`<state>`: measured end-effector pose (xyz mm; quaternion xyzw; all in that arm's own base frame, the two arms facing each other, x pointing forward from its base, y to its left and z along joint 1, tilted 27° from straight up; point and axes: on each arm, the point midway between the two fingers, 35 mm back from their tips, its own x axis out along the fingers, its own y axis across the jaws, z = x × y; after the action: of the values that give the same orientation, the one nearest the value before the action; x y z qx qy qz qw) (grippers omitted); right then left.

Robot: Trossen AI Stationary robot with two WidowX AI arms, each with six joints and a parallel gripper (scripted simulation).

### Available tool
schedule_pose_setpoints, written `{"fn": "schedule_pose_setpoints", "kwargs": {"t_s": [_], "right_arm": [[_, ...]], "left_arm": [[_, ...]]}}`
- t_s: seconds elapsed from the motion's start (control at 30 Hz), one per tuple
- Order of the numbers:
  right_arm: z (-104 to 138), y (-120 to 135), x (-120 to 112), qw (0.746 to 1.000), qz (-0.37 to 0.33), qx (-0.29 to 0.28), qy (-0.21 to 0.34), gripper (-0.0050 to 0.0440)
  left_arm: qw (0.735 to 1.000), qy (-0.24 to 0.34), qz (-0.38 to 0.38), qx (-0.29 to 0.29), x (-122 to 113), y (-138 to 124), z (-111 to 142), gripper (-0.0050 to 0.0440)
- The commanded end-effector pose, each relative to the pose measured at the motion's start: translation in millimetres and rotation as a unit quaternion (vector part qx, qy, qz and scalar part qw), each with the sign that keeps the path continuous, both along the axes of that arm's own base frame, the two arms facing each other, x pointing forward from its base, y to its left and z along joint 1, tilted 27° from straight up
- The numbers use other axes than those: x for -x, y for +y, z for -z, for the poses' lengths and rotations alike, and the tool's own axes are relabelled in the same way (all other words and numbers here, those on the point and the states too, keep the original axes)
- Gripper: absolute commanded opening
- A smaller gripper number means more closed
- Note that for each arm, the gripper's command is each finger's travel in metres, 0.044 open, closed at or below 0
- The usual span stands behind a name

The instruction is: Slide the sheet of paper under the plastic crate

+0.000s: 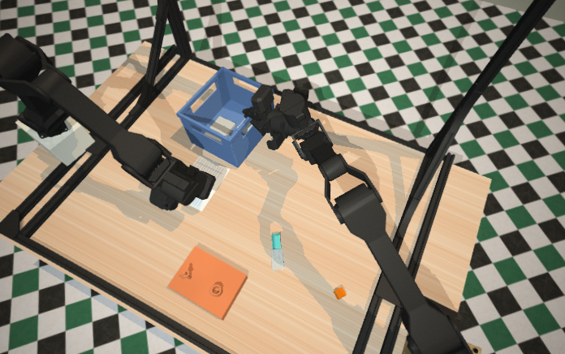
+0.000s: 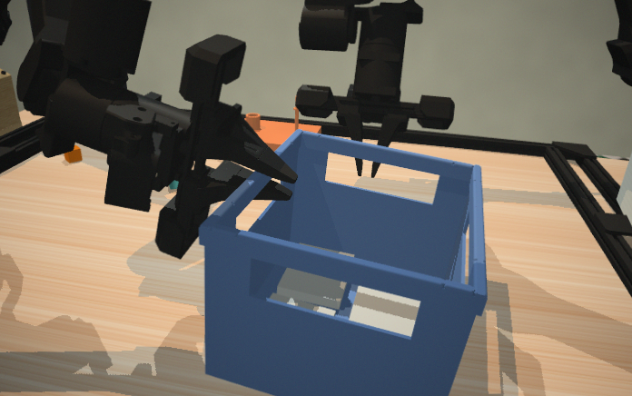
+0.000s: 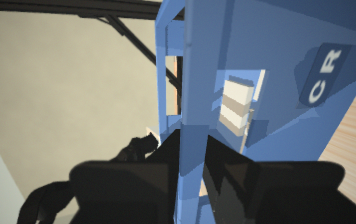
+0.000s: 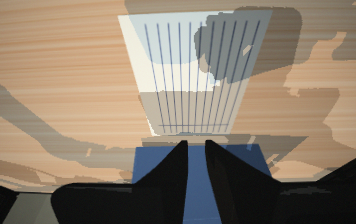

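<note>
The blue crate stands near the table's back edge; I cannot tell whether it is slightly tilted. My left gripper is shut on its side rim, one finger above the rim and one through the handhold. The lined white sheet of paper lies flat, its short edge close to the crate's wall; any part underneath is hidden. My right gripper is nearly closed, its tips slightly apart with nothing between them, beside the crate and above the sheet's crate end.
A pale block is inside the crate. An orange board with raised fittings, a teal-and-clear piece and an orange cube lie on the table away from the crate. A black frame post stands near the crate.
</note>
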<state>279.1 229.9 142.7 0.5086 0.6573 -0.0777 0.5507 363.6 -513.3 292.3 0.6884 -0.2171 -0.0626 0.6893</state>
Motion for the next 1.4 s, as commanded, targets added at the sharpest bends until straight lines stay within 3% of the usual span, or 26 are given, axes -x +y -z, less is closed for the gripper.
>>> {"fn": "schedule_pose_setpoints", "kwargs": {"t_s": [0.0, 0.67, 1.37], "right_arm": [[0, 0, 1, 1.000, 0.000, -0.001, 0.002, 0.0060], [1, 1, 0, 1.000, 0.000, -0.001, 0.002, 0.0060], [28, 6, -13, 1.000, 0.000, -0.001, 0.002, 0.0060]], "left_arm": [[0.999, -0.025, 0.012, 0.040, 17, 3, -48, 0.0000], [0.999, -0.025, 0.012, 0.040, 18, 3, -48, 0.0000], [0.999, -0.025, 0.012, 0.040, 18, 3, -48, 0.0000]]}}
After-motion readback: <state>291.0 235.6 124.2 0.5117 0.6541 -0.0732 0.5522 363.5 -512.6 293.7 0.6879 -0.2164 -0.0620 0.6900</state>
